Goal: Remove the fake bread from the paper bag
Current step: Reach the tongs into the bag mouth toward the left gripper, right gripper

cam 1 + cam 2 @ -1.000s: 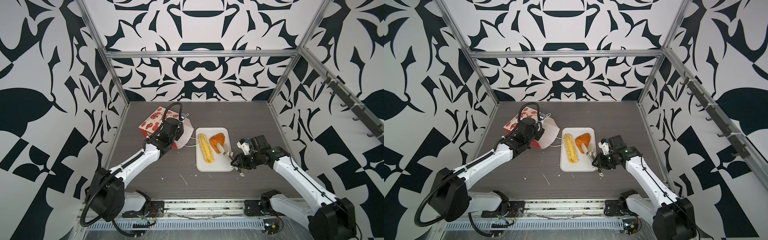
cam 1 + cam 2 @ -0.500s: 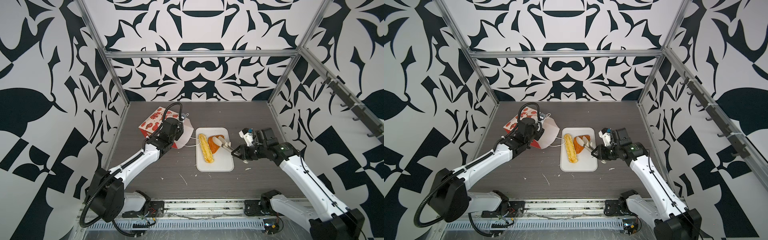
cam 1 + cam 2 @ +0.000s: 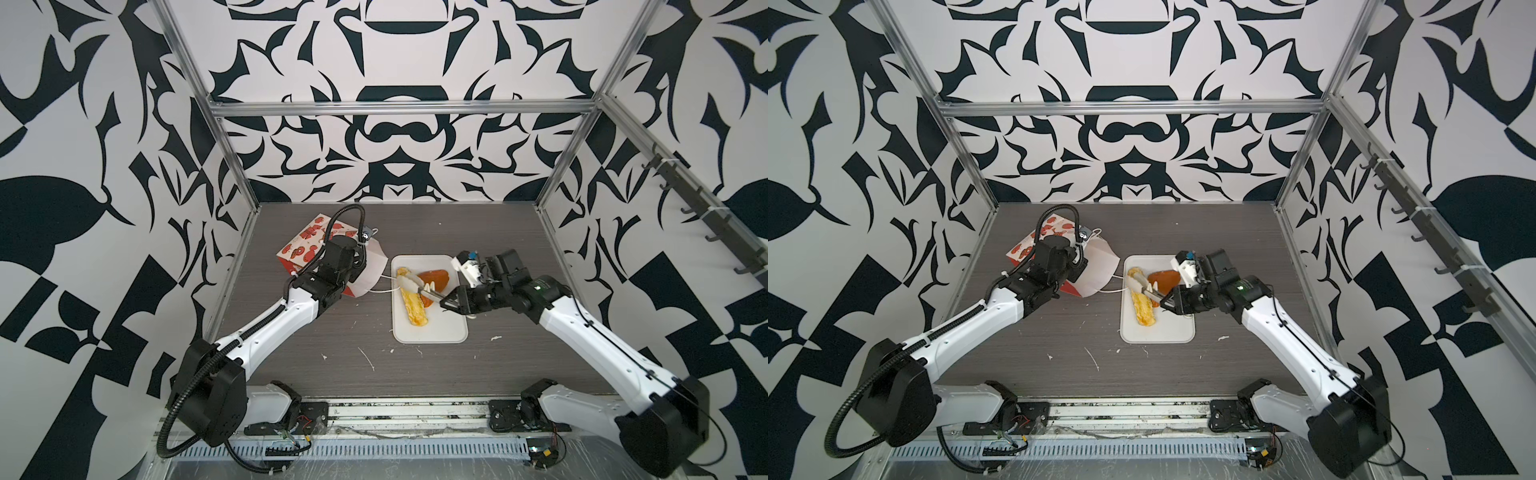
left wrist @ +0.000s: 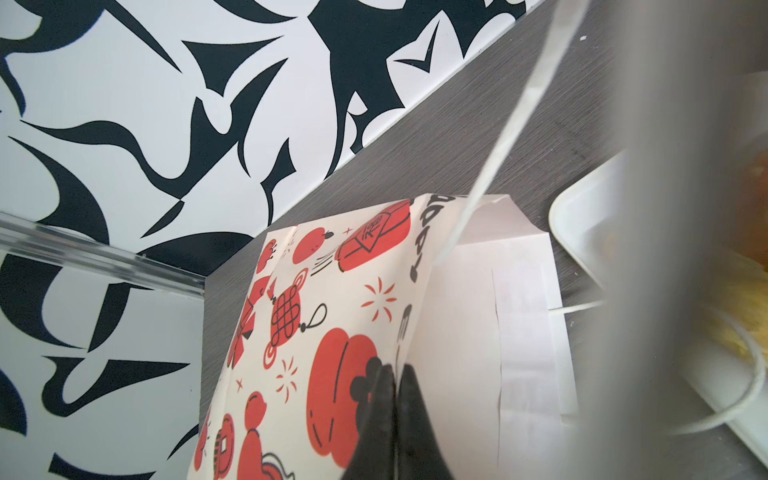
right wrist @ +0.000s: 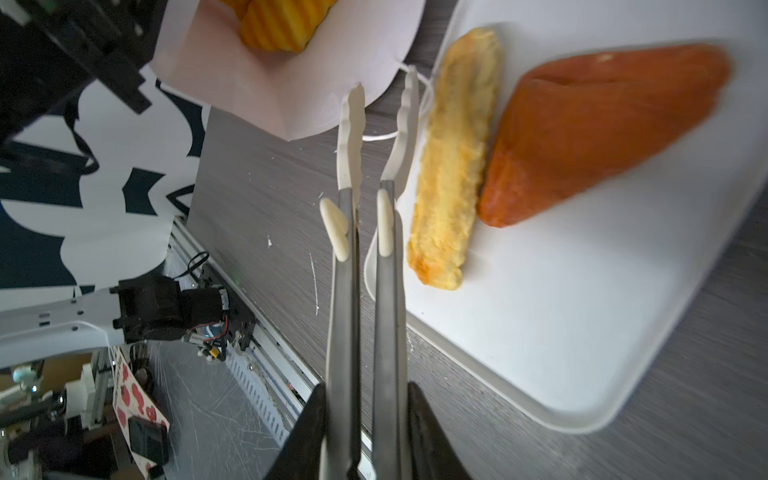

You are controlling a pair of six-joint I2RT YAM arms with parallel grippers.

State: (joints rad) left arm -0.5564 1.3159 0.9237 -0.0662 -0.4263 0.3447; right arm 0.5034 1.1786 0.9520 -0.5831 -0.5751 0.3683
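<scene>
While clamping the upper lip of the paper bag [image 3: 305,245] between the tightly closed left fingers [image 4: 374,415], propping its mouth open toward the right. Gripping a pair of tongs [image 5: 345,291] in the right fingers [image 5: 428,436], closed on the metal arms, and aiming the white tips, slightly apart, leftward at that mouth from above the left rim of the white tray [image 3: 436,332]. Probably reaching in for the next piece.

For doing it well, probably: steering the tips low and straight inside, passing clear of the white cord handle [image 5: 378,136] lying between bag and tray, spreading them around the ridged croissant [image 5: 282,25] before squeezing, then drawing out slowly, guarding against slip on the glossy surface. Pinning the lip high and steady, not crushing the paper.

Seeing the bag lying on its side on the worktop [image 3: 332,332], far and left of the tray: red cartoon prints on cream outside, plain white inside. Spotting the croissant, golden-yellow, just inside the mouth; finding the pale long stick [image 3: 411,305] and orange-brown triangular piece [image 3: 436,277] already on the tray, side by side.
</scene>
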